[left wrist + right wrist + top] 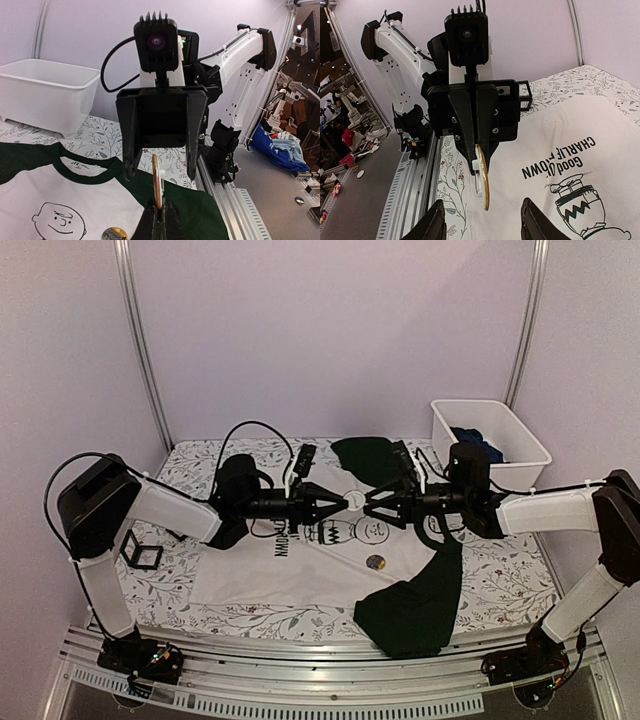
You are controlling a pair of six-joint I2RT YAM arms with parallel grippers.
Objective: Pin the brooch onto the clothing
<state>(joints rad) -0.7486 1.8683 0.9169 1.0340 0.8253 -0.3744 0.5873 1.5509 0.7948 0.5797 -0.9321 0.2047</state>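
The brooch, a thin round disc with a gold rim and a white clasp, hangs edge-on in mid-air above the clothing. That clothing is a white T-shirt with dark sleeves and a Charlie Brown print, lying flat. My left gripper is shut on the brooch's left edge. My right gripper faces it tip to tip and stands open, one finger on each side of the disc without touching it. In the top view the two grippers meet over the shirt's chest around the brooch.
A second round badge lies on the shirt's white front. A white bin at the back right holds a dark blue garment. A small black frame sits on the floral cloth at the left.
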